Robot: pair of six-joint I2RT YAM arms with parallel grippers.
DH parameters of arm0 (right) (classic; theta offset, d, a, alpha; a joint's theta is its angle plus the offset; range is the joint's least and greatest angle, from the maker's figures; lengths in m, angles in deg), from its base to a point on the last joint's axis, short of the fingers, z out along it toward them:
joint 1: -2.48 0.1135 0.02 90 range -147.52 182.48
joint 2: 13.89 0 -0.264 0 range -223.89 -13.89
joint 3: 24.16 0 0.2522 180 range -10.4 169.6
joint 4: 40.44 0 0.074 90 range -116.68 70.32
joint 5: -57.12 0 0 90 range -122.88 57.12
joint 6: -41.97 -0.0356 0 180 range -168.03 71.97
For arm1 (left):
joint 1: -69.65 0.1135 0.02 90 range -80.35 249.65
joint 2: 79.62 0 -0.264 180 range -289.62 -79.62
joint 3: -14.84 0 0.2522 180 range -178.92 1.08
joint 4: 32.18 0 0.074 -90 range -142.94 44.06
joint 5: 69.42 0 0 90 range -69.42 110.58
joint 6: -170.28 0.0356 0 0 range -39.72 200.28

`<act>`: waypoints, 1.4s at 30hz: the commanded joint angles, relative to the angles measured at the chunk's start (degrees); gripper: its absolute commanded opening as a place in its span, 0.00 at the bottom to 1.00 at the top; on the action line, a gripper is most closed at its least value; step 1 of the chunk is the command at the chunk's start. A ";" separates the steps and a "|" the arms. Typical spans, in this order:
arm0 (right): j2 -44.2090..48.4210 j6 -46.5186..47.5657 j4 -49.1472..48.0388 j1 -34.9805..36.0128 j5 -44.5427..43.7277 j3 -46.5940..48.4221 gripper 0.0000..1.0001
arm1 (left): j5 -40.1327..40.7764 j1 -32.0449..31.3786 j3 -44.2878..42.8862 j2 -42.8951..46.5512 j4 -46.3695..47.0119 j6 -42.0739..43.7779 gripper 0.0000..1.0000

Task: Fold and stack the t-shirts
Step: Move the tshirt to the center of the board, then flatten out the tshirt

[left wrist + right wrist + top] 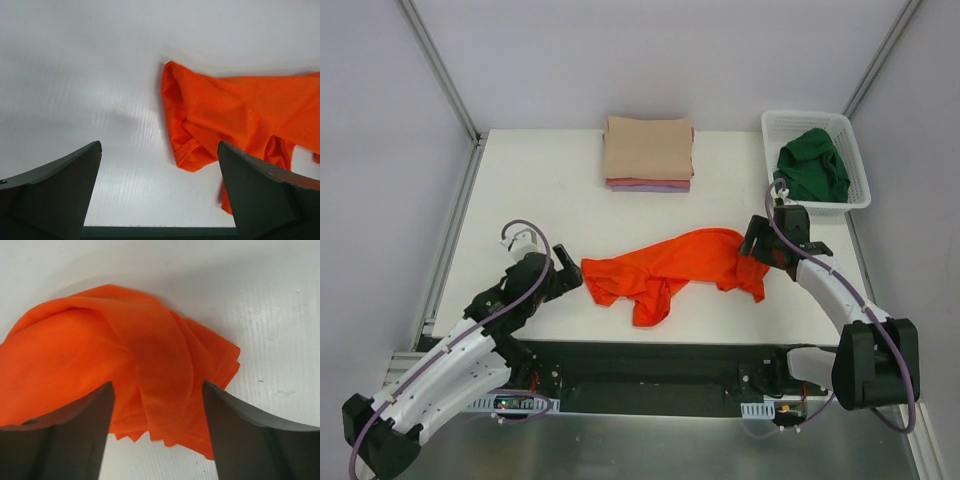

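Three done so far: the beige, pink and lavender folded t-shirts [648, 152] sit stacked well beyond both grippers. The bright orange cloth t-shirt [670, 265] lies crumpled between the two, not yet folded. The left gripper [159, 150] is spread wide and empty, with the shirt's end just ahead to its right. The right gripper [157, 390] is spread too, straddling a bunched orange edge without pinching it. The dark green t-shirt [812, 165] waits in the white plastic mesh basket [785, 125] beyond the right gripper. Two left to fold, I'd say.

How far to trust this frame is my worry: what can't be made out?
- Shirts under the beige shirt, top view: it covers them; only pink and lavender edges show.
- Green shirt, top view: the basket wall hides its lower folds.
- Orange shirt, left wrist view: cut off by the right edge.
- Right hand, right wrist view: touching the cloth or not, unclear.
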 commanded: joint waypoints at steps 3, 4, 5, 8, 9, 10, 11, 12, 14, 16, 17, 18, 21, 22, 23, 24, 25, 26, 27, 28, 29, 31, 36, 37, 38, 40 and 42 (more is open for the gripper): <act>1.86 4.99 0.56 -1.32 -11.35 2.65 0.97 | -10.75 0.61 -2.53 -9.53 0.20 -0.84 0.99; 3.35 5.08 1.17 -1.24 -13.36 2.21 0.96 | -12.68 0.53 -2.71 -10.59 0.72 -0.66 0.99; 4.76 4.91 1.70 -1.15 -15.12 1.33 0.96 | -14.44 0.53 -2.53 -11.30 2.03 -0.31 0.99; 10.03 4.03 4.07 -1.15 -17.95 -1.74 0.96 | -19.54 0.53 -1.57 -13.23 7.91 0.74 0.96; 12.14 3.94 4.25 -1.24 -17.96 -2.97 0.96 | -20.34 0.53 -1.39 -13.93 9.50 1.01 0.95; 14.07 3.85 4.25 -1.15 -17.00 -4.37 0.96 | -20.70 0.53 -1.39 -14.81 11.17 1.36 0.93; 16.53 3.85 4.08 -1.15 -14.99 -5.69 0.96 | -20.79 0.53 -1.48 -15.69 12.75 1.80 0.91; 18.38 3.76 3.73 -1.24 -12.79 -7.10 0.96 | -20.79 0.53 -1.74 -17.00 14.07 2.15 0.89; 23.29 3.68 2.76 -1.24 -8.31 -9.91 0.96 | -20.79 0.53 -2.70 -20.16 15.84 2.76 0.85; 26.90 3.24 2.15 -1.24 -4.87 -12.55 0.96 | -21.40 0.53 -4.28 -24.03 16.37 2.94 0.80; 28.75 3.15 2.06 -1.15 -3.47 -13.78 0.96 | -21.67 0.53 -5.25 -26.22 16.55 2.77 0.75; 30.16 2.97 2.06 -1.24 -2.58 -15.27 0.96 | -22.02 0.53 -6.39 -28.60 16.55 2.68 0.68; 34.73 2.62 2.14 -1.24 0.50 -18.18 0.96 | -22.02 0.44 -9.56 -34.49 16.64 2.86 0.58; 35.88 2.27 2.41 -1.24 0.85 -18.79 0.96 | -21.67 0.44 -10.17 -35.55 16.55 2.51 0.58; 37.28 2.27 2.76 -1.24 1.38 -19.50 0.96 | -21.41 0.44 -10.70 -36.61 16.63 1.90 0.57; 38.42 2.36 3.19 -1.24 1.55 -19.94 0.96 | -21.14 0.44 -11.23 -37.57 16.63 1.80 0.57; 39.57 2.27 3.98 -1.24 1.38 -20.38 0.96 | -21.05 0.35 -11.76 -38.63 16.64 1.63 0.57; 40.54 2.53 4.51 -1.24 1.55 -20.82 0.96 | -20.79 0.35 -12.20 -39.33 16.64 1.36 0.57; 41.50 2.71 5.04 -1.24 1.73 -21.17 0.96 | -20.79 0.35 -12.64 -40.30 16.72 1.19 0.56; 42.29 2.45 5.31 -1.24 1.73 -21.70 0.96 | -20.70 0.35 -13.16 -41.27 16.72 1.19 0.54; 43.09 1.92 5.74 -1.15 1.73 -21.96 0.96 | -20.61 0.35 -13.69 -41.97 16.72 1.19 0.51; 44.23 1.74 6.10 -1.24 2.87 -22.58 0.96 | -20.96 0.35 -14.74 -43.82 16.72 1.45 0.40; 44.06 -0.02 8.99 -1.15 2.26 -23.02 0.96 | -22.20 0.35 -16.07 -44.36 16.72 2.15 0.00; 43.54 -0.02 9.43 -1.15 2.61 -22.85 0.96 | -22.20 0.35 -15.89 -43.74 16.72 2.24 0.00; 42.92 -0.10 9.53 -1.24 3.05 -22.67 0.96 | -22.20 0.26 -15.46 -42.78 16.72 2.33 0.00; 40.99 -0.71 9.00 -0.98 3.31 -22.14 0.96 | -22.20 0.26 -14.49 -40.23 16.72 2.85 0.00; 38.10 -0.54 7.78 -0.10 3.84 -21.27 0.96 | -21.15 0.35 -12.65 -36.37 16.64 3.03 0.00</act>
